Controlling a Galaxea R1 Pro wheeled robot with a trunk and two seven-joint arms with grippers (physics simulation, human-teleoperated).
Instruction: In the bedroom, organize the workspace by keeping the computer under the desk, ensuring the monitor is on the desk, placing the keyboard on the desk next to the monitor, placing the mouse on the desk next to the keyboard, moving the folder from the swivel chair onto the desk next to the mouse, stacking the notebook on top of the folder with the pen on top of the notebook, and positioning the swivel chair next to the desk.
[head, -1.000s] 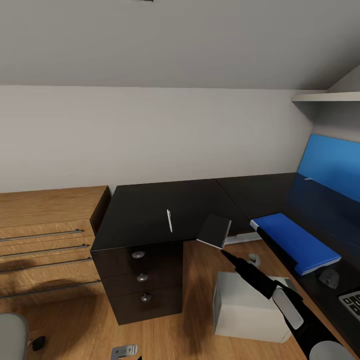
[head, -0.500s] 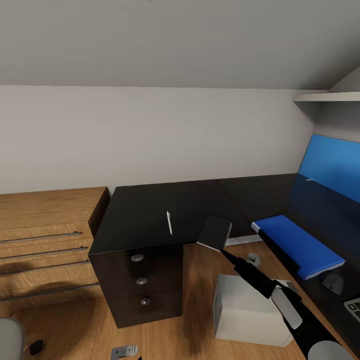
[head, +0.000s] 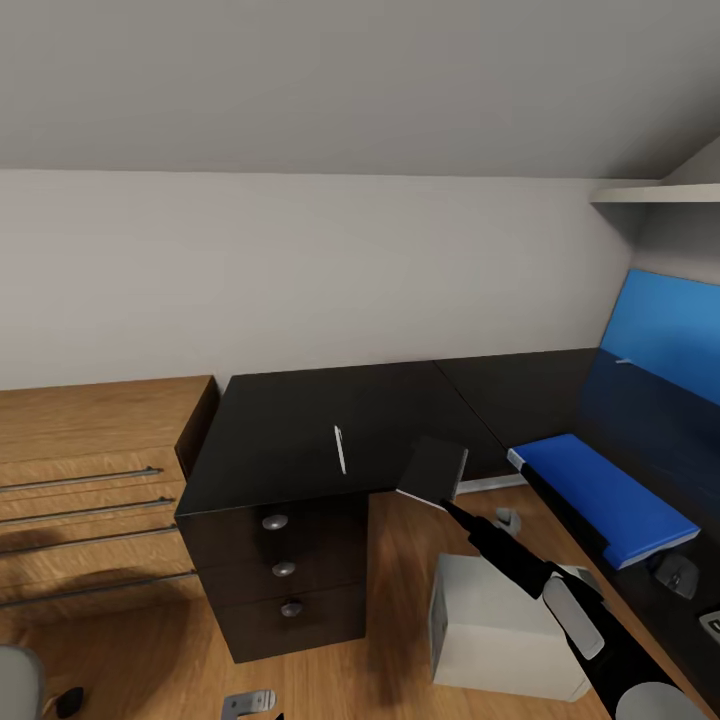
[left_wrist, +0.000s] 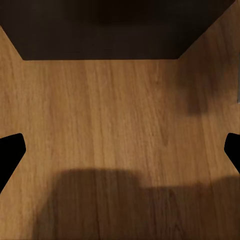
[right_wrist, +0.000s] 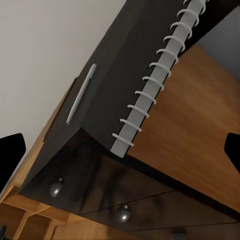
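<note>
A dark spiral-bound notebook (head: 432, 469) lies on the black desk, jutting out over its front edge, with my right gripper (head: 447, 504) open near it. In the right wrist view its wire spiral (right_wrist: 155, 80) runs diagonally past the desk edge. A white pen (head: 339, 447) lies on the desk to the notebook's left, also seen as pen (right_wrist: 80, 94). The blue folder (head: 603, 497) lies on the right wing of the desk, with the mouse (head: 677, 575) just beyond it and the blue monitor (head: 665, 340) behind. The white computer (head: 497, 628) stands on the floor. My left gripper (left_wrist: 120, 150) is open over bare wooden floor.
A drawer block (head: 280, 570) with three round knobs sits under the desk's left end. A wooden dresser (head: 90, 470) stands to its left. A grey chair edge (head: 15, 685) shows at the bottom left, and a keyboard corner (head: 712, 622) at the right margin.
The whole picture has drifted slightly as the camera moved. The notebook stays at the desk's edge; the pen, folder and mouse have not moved on the desk.
</note>
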